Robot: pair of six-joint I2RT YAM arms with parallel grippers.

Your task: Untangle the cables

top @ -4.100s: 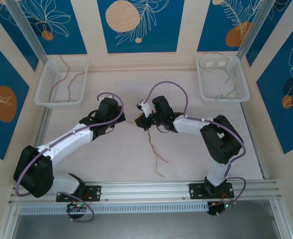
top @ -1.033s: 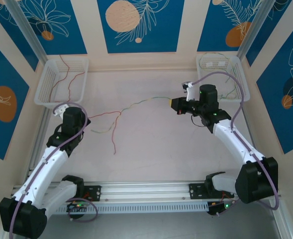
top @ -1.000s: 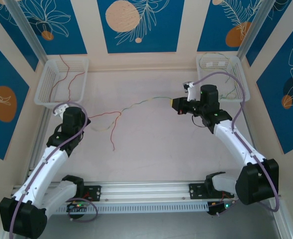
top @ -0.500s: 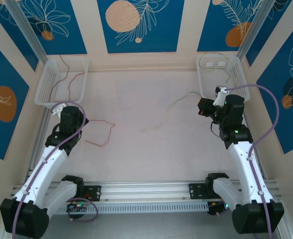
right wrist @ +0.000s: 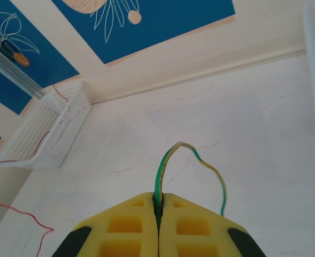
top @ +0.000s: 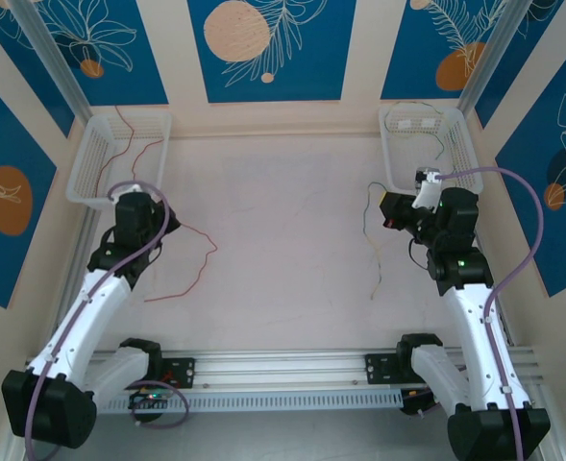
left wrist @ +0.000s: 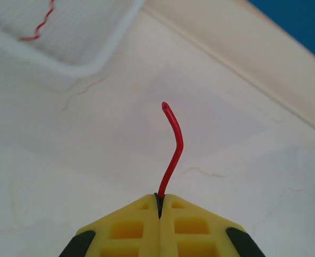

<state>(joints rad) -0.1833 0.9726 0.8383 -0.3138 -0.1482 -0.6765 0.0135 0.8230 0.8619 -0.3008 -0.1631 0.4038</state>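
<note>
My left gripper (left wrist: 159,199) is shut on a thin red cable (left wrist: 173,150), whose short end sticks up past the yellow fingertips. In the top view that red cable (top: 198,257) trails right and down from the left gripper (top: 153,226) over the table. My right gripper (right wrist: 158,199) is shut on a yellow-green cable (right wrist: 170,155) that arches up and drops to the right. From above, this cable (top: 371,235) hangs from the right gripper (top: 389,209) down toward the table, apart from the red one.
A white basket (top: 88,163) at the back left holds red wires (top: 129,144). A second white basket (top: 460,154) at the back right holds pale yellow-green wires (top: 436,134). An aluminium rail (top: 283,363) runs along the near edge.
The two arms have drawn apart, each carrying its cable. The red and yellow-green cables, joined earlier in one line, now lie separate; the right gripper's cable has swung to hang beside it.
</note>
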